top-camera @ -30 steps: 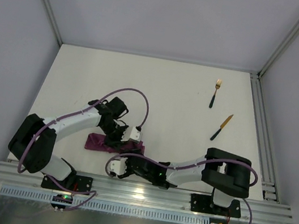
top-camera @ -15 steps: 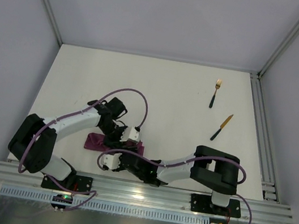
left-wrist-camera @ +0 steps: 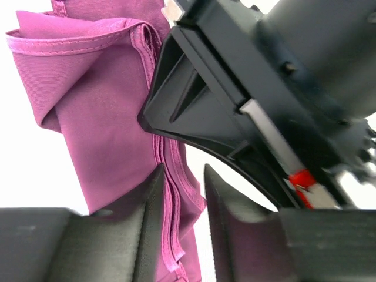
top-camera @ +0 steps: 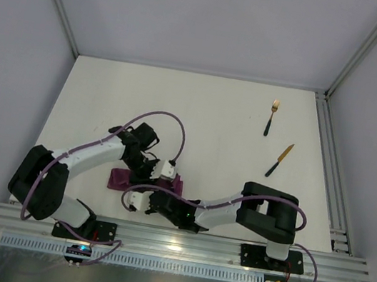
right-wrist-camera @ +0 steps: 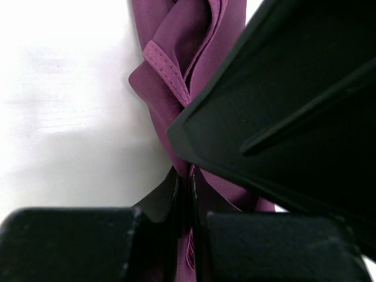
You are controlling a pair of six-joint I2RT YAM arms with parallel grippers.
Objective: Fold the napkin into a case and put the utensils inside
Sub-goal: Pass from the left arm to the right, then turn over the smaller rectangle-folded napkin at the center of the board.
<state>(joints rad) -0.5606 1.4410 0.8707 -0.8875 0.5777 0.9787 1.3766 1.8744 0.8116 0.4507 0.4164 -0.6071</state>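
Two utensils lie at far right on the white surface (top-camera: 201, 107), well apart from everything else: fork (top-camera: 271, 117) farther back, knife (top-camera: 279, 160) nearer, both with dark handles and gold ends, not touching each other. Napkin (top-camera: 118, 178) sits near the front edge, left of centre, bunched into a narrow magenta-purple strip. Both arms crowd over its middle, so the top view shows only the left part and a bit of the right end. Purple cable (top-camera: 177, 121) loops above the left arm. Left wrist view: cloth folded in several layers, stitched hems stacked along one edge, loose flap at the top. Left tool (left-wrist-camera: 182, 176) has its fingers slightly apart, straddling that hemmed edge, with a sliver of white surface between cloth and one finger. The other arm's big black body fills the upper right there and blocks the rest of the cloth. Right wrist view: right tool (right-wrist-camera: 185, 182) has its fingers pressed together on a thin hem, clamped on the napkin; a dark tool body covers the right side. Top view shows neither grip; only it shows the utensils.
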